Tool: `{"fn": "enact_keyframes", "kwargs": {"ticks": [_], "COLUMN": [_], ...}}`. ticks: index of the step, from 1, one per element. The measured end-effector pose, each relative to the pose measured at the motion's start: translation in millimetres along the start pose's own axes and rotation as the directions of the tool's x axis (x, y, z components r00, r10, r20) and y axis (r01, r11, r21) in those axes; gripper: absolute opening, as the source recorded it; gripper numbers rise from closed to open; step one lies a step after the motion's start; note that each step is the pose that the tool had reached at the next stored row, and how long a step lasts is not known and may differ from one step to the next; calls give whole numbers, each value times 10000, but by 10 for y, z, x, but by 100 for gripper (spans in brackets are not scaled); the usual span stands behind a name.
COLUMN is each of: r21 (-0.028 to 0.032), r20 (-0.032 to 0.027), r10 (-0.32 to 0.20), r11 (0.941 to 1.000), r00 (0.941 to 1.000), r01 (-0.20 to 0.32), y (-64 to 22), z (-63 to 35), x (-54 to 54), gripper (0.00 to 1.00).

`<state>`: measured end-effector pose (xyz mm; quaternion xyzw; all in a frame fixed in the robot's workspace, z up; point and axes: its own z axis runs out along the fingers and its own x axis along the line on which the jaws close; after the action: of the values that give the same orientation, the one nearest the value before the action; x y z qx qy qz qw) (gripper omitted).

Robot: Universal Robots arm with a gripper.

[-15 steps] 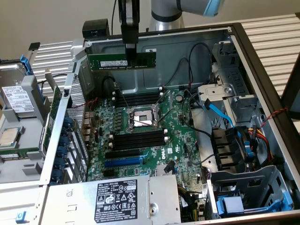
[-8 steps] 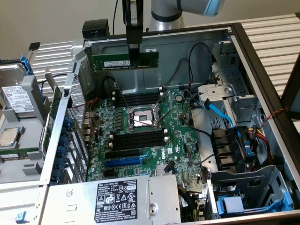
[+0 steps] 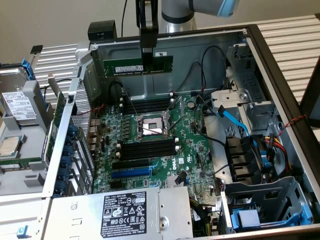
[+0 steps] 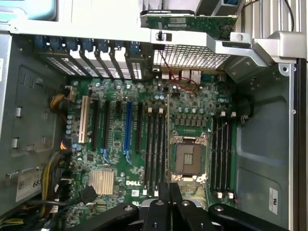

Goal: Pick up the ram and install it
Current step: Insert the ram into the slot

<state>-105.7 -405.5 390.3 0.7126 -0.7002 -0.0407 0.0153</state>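
The ram (image 3: 131, 66), a long green stick with a white label, hangs level in the air inside the open computer case, near its back wall. My gripper (image 3: 146, 59) comes down from above and is shut on the stick's top edge, right of its middle. Below lie the motherboard's black memory slots (image 3: 148, 105), a second bank (image 3: 148, 148), and the CPU socket (image 3: 150, 126) between them. In the wrist view the ram (image 4: 167, 144) shows edge-on as a thin line running from my fingertips (image 4: 161, 195), between one bank of slots (image 4: 154, 149) and the socket (image 4: 188, 158).
A power supply (image 3: 135, 210) with a black label covers the board's near end. Black and blue cables (image 3: 234, 120) and drive cages (image 3: 260, 210) fill the exterior view's right. A swung-out bracket with a drive (image 3: 20, 107) stands at the left. A blue expansion slot (image 3: 131, 172) lies near the supply.
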Motion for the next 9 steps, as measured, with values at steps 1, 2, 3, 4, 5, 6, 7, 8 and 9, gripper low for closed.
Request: {"fn": "enact_keyframes", "kwargs": {"ticks": [1, 2, 3, 4, 5, 6, 7, 8, 9], "r21": [-3, -11, -11, -11, -11, -10, -10, -11, -12], "r20": [-1, -2, -2, -2, -2, -2, 0, -2, -3], "r10": [-10, -14, -14, -13, -13, -14, -14, -15, -15], "r11": [10000, 10000, 10000, 10000, 10000, 10000, 10000, 10000, 10000], "r00": [10000, 10000, 10000, 10000, 10000, 10000, 10000, 10000, 10000], "r01": [10, 14, 14, 13, 13, 14, 14, 15, 15], "y": [-10, -12, -12, -12, -12, -13, -13, -14, -14], "z": [0, -1, -1, -1, 0, 0, 2, 3, 9], "x": [0, 0, 0, 0, 0, -1, -7, -22, -38], "gripper": [12, 12, 12, 12, 12, 12, 12, 12, 12]}}
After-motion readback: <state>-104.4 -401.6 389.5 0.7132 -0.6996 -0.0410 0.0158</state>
